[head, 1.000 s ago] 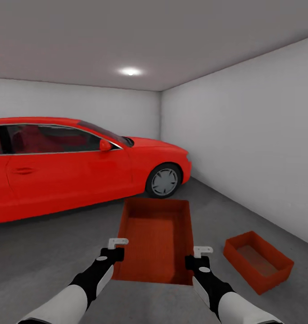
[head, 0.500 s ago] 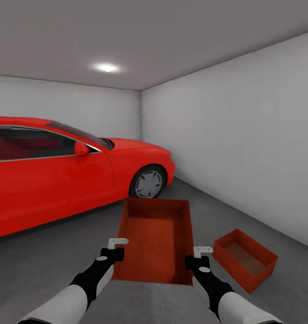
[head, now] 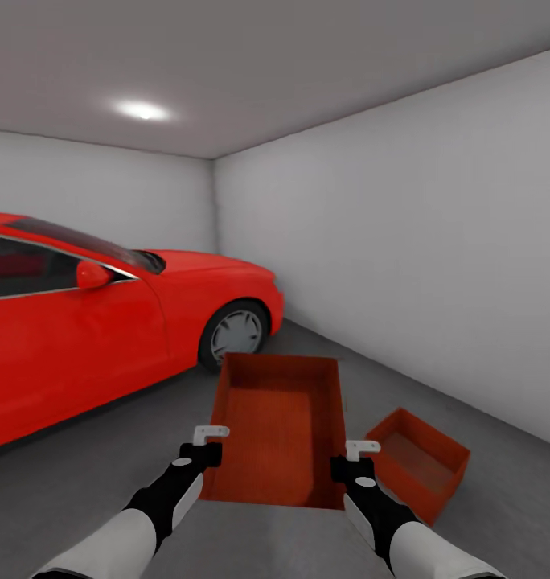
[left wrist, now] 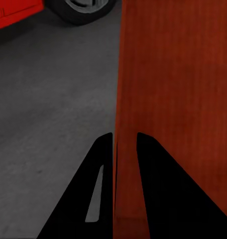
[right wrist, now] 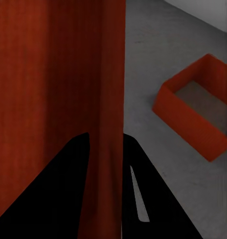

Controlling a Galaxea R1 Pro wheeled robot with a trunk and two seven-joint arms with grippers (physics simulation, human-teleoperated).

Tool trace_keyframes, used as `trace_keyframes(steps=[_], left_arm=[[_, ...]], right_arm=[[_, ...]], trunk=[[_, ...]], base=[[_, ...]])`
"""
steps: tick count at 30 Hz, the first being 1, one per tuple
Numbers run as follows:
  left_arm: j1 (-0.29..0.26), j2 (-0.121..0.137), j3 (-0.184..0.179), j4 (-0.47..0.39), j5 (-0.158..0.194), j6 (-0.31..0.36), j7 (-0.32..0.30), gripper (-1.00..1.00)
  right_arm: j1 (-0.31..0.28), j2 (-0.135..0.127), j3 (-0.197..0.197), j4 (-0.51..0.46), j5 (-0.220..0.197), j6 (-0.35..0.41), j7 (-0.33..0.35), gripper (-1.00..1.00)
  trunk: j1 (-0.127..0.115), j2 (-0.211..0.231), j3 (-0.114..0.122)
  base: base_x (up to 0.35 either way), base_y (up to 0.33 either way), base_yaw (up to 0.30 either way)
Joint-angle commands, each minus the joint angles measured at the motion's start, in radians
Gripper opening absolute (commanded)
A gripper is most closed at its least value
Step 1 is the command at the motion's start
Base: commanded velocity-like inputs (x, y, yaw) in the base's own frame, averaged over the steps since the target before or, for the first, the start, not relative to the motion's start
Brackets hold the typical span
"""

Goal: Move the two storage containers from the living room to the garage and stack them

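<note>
Carried container [head: 279,426] beside red car [head: 106,322]

The held storage container [head: 279,426] and the second container [head: 418,461] appear matt orange-red with faint vertical grain, the floor [head: 82,482] is mottled matt grey concrete, the walls [head: 436,241] are smooth and matt, and the car [head: 90,330] is glossy red.

We carry one orange-red, open-top storage container [head: 279,430] level above the garage floor [head: 82,474], its long side walls pinched between our fingers. The second container [head: 417,462] sits empty on the concrete at our two o'clock.
</note>
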Motion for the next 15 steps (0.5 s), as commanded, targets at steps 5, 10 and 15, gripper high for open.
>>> trace_keyframes(steps=[5, 10, 15], left_arm=[[0.0, 0.023, 0.001, -0.006, -0.009, -0.03, 0.024, -1.0], [0.0, 0.023, 0.002, -0.006, -0.009, -0.029, 0.024, -1.0], [0.0, 0.023, 0.001, -0.006, -0.009, -0.03, 0.024, -1.0]], right_arm=[[-0.001, 0.0, -0.006, 0.004, -0.02, -0.004, -0.006, -1.0], [-0.001, 0.0, -0.006, 0.004, -0.02, -0.004, -0.006, -1.0], [-0.001, 0.0, -0.006, 0.004, -0.02, -0.004, -0.006, -1.0]], trunk=[[0.001, -0.001, -0.001], [0.001, -0.001, -0.001], [0.001, -0.001, -0.001]], base=[[0.323, 0.162, -0.284], [0.323, 0.162, -0.284], [0.323, 0.162, -0.284]])
